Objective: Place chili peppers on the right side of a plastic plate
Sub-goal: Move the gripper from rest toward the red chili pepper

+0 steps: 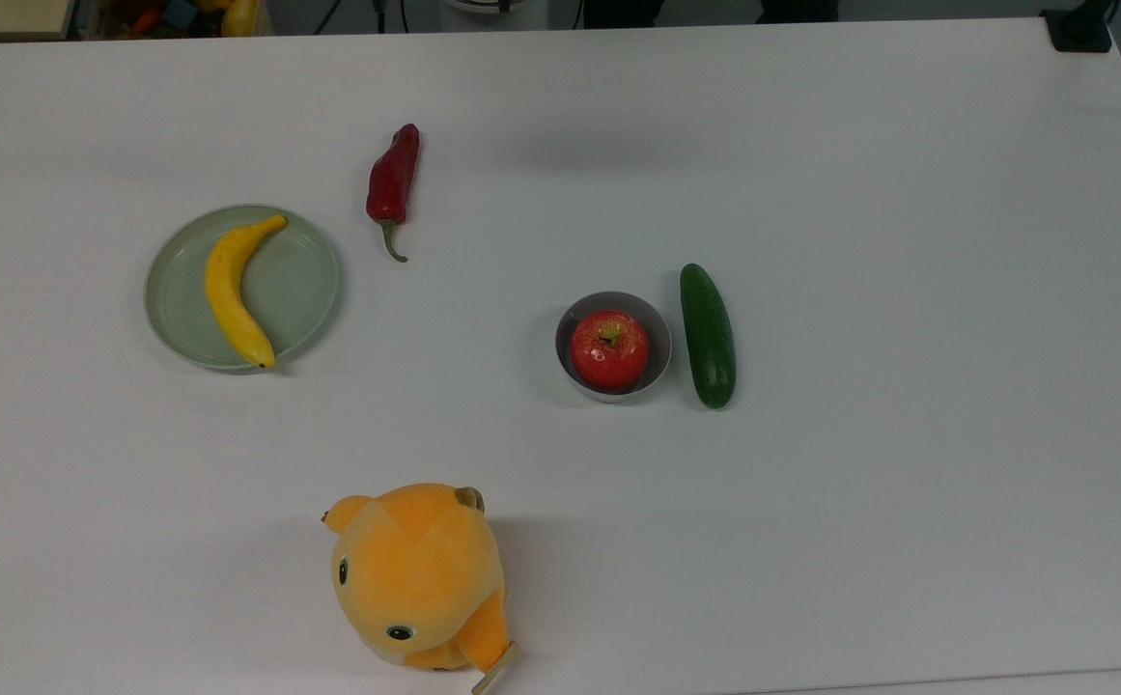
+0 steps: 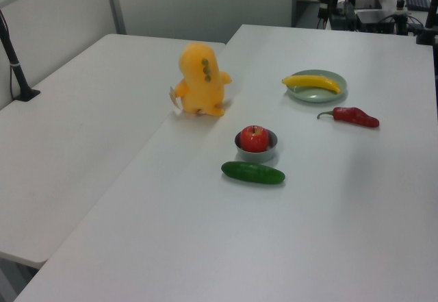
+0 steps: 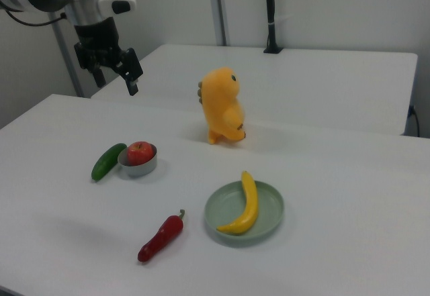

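Observation:
The dark red chili pepper (image 1: pixel 393 183) lies flat on the white table, just off the top view's right of the pale green plastic plate (image 1: pixel 301 290), not touching it. In the left view the chili (image 2: pixel 356 116) lies below the plate (image 2: pixel 337 90). The right view has the chili (image 3: pixel 161 237) left of the plate (image 3: pixel 270 210). My gripper (image 3: pixel 115 79) hangs high above the table at the right view's upper left, far from both, open with nothing between its fingers.
A yellow banana (image 1: pixel 232 290) lies across the plate. A grey bowl (image 1: pixel 657 372) holds a red apple (image 1: pixel 609 348), with a green cucumber (image 1: pixel 708 334) beside it. An orange plush toy (image 1: pixel 420 576) stands near the top view's bottom edge.

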